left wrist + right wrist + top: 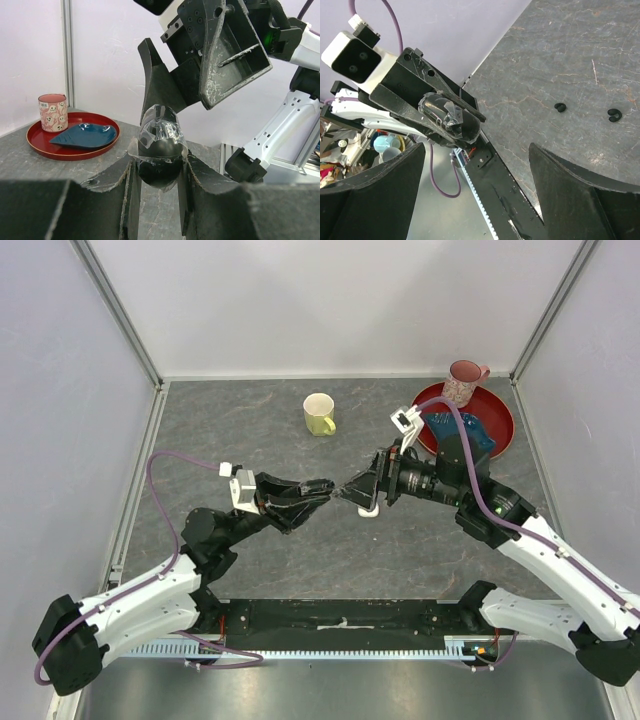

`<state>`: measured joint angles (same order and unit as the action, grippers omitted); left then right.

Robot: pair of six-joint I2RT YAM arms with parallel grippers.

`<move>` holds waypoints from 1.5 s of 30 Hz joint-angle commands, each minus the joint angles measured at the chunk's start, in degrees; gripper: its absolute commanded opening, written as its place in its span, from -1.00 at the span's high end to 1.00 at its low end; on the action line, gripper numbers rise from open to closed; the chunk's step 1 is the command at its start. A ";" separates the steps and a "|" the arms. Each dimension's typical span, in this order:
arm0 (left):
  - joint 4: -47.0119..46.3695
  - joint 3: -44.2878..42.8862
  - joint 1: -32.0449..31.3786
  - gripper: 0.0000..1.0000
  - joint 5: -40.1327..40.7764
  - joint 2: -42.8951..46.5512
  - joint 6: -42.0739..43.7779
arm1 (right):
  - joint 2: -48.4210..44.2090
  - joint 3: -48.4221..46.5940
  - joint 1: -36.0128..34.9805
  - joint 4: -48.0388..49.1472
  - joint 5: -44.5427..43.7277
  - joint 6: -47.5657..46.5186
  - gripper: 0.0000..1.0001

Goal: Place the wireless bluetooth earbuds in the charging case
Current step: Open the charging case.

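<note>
Left gripper [318,488], at centre of the top view: closed upon a glossy black oval charging case [160,147], which was pinched between both fingers with its rounded end projecting past the fingertips. Right gripper [352,492], facing it from the right: jaws spread wide and holding nothing, with the tips near the case but apart from it. Two black earbuds [560,107], the second [614,115] to the right of the first, lay loose on the grey counter [250,430] at the right of the right wrist view, well apart from the case. A small white item [369,509] lay on the counter just below the right gripper; what it was could not be told. Yellow mug [319,414]: stood upright above centre. Red tray [503,430], upper right: carried a pink cup [463,382] and a blue dish [85,135].
</note>
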<state>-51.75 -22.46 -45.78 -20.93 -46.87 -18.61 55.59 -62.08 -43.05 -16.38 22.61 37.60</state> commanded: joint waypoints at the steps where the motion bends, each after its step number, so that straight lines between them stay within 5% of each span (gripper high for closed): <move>1: -2.57 -1.01 -0.19 0.95 0.01 -0.50 -0.02 | 0.66 -2.34 -0.98 0.56 -0.46 -2.10 -0.81; 26: -3.54 -3.21 -0.19 0.95 -8.51 -1.03 -1.16 | 2.42 -0.85 -2.13 1.70 -9.86 0.80 -0.80; 45: 0.32 -0.83 -0.19 0.95 -6.58 2.13 -0.55 | 1.89 0.82 -2.13 9.78 -5.30 6.78 -0.86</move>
<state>-51.35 -22.94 -45.71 -27.94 -46.26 -18.68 57.82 -61.60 -45.32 -11.75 15.92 42.59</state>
